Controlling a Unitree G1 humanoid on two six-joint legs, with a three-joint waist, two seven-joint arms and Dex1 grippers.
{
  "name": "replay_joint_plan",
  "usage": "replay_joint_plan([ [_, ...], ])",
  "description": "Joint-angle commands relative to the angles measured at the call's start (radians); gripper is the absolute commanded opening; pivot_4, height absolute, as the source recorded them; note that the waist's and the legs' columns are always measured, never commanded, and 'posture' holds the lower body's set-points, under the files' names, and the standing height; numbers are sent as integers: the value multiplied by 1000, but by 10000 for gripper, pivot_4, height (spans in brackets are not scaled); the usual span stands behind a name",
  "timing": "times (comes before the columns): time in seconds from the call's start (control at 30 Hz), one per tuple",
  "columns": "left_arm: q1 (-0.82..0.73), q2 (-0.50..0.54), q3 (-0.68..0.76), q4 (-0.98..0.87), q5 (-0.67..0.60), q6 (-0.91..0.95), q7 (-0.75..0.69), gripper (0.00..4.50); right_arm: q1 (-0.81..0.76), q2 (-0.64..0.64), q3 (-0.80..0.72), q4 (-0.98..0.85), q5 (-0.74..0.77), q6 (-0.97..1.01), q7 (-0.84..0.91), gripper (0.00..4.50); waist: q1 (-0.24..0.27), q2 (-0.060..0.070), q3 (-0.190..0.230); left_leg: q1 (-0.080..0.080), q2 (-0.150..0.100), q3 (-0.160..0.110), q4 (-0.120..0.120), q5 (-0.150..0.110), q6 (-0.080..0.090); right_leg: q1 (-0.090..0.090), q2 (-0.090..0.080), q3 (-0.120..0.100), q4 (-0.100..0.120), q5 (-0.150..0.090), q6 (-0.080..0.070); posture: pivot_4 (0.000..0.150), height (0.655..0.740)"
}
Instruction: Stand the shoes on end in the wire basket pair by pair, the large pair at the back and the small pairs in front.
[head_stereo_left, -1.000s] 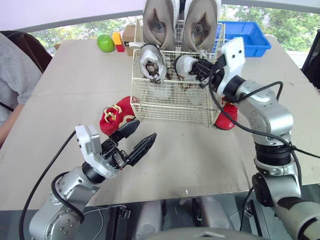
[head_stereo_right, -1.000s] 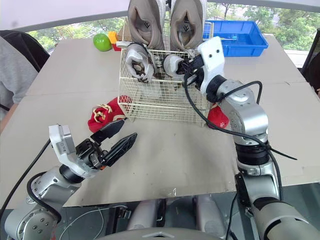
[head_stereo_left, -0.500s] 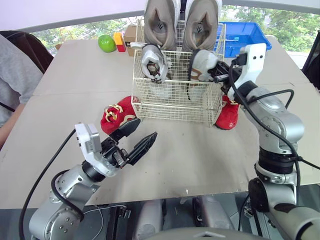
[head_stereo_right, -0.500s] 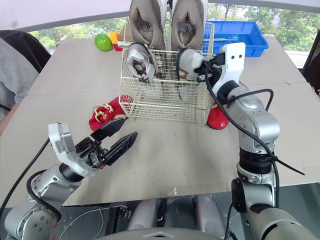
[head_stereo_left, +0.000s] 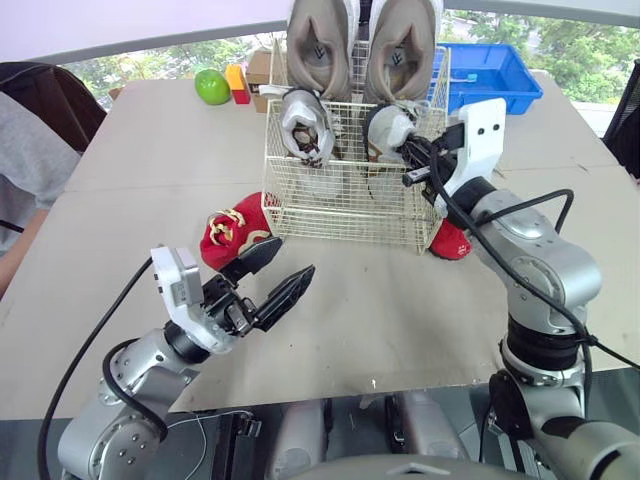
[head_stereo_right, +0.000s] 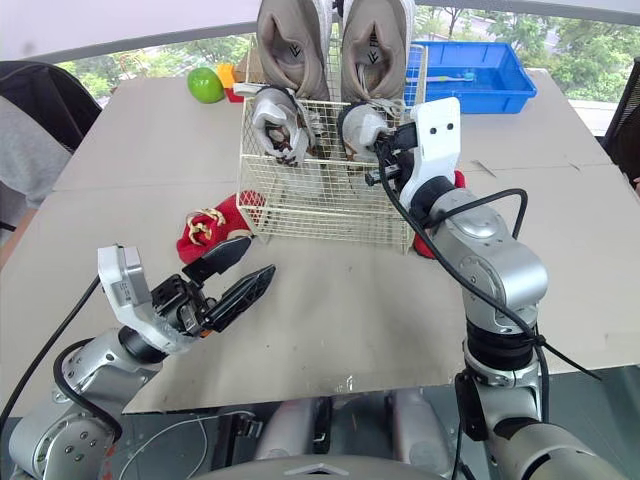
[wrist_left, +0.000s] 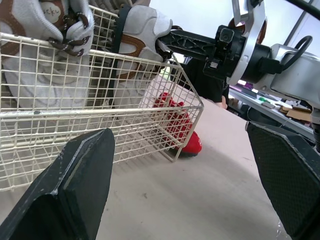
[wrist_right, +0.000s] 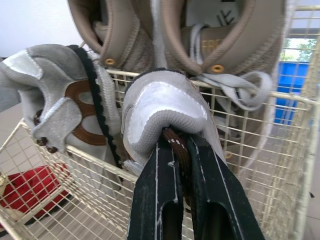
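Right gripper (head_stereo_left: 412, 155) is clamped on the small grey shoe (head_stereo_left: 385, 127), fingers pinched shut on the brown lace at its upper end, level with the top edge of the wire basket (head_stereo_left: 340, 200); the shoe stands close to upright, long axis running up and down, its lower end inside the basket's front right part; its mate, the other grey shoe (head_stereo_left: 305, 125), is on end in the front left, and the large beige pair (head_stereo_left: 320, 45) rises just behind them on the far side, so the back row looks done; here's what the next move turns on: the shoe lies straight ahead of the fingers, to their far left, with the arm reaching in from the right above the basket's right wall; I'd judge the release needs a parting of the fingers and a pull back to the near right, without the lace snagging and dragging the shoe over; whether its lower end rests on the basket floor I cannot tell; left gripper (head_stereo_left: 290, 258) hovers above the table (head_stereo_left: 400, 310) at the near left, fingers spread wide, holding nothing; a red shoe (head_stereo_left: 232, 230) lies just beyond it, beside the basket's left wall, so the left arm is nearer that one; the second red shoe (head_stereo_left: 452, 240) sits at the basket's near right corner, by the right arm.
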Motion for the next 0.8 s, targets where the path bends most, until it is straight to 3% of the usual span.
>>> replay_joint_plan([
  [0.03, -8, 1, 3, -16, 9, -20, -5, 45000, -38, 21, -21, -46, 2, 5, -40, 636, 0, 0, 0, 0, 0, 0, 0, 0, 0, 0, 0, 0, 0, 0, 0, 1500, 7400],
  [0.3, -19, -1, -1, -13, 14, -14, -4, 45000, -43, 73, -2, -89, -33, 27, -129, 636, -1, 0, 0, 0, 0, 0, 0, 0, 0, 0, 0, 0, 0, 0, 0, 1500, 7400],
  [0.57, -26, 2, -5, -10, 10, -7, -7, 45000, 27, -3, 18, -91, -3, 22, -27, 636, 0, 0, 0, 0, 0, -1, 0, 0, 0, 0, 0, -1, 0, 0, 0, 1500, 7400],
  [0.67, -31, 4, -7, -11, 9, -3, -4, 45000, 32, -85, 21, -60, -22, -35, 41, 15752, -1, 0, 0, 0, 0, 0, 0, 0, 0, 0, 0, 0, 0, 0, 0, 1500, 7400],
  [0.7, -31, 4, -7, -11, 10, -2, -3, 45000, 37, -142, 44, -60, -33, -72, 99, 18036, -1, 0, 0, 0, 0, 0, 0, 0, 0, 0, 0, 0, 0, 0, 0, 1500, 7400],
  [0.8, -33, 4, -5, -11, 10, 0, -1, 45000, 51, -213, 52, -54, -15, -115, 180, 18036, 0, 0, 0, 0, 0, 0, 0, 0, 0, 0, 0, 0, -1, 0, 0, 1500, 7400],
])
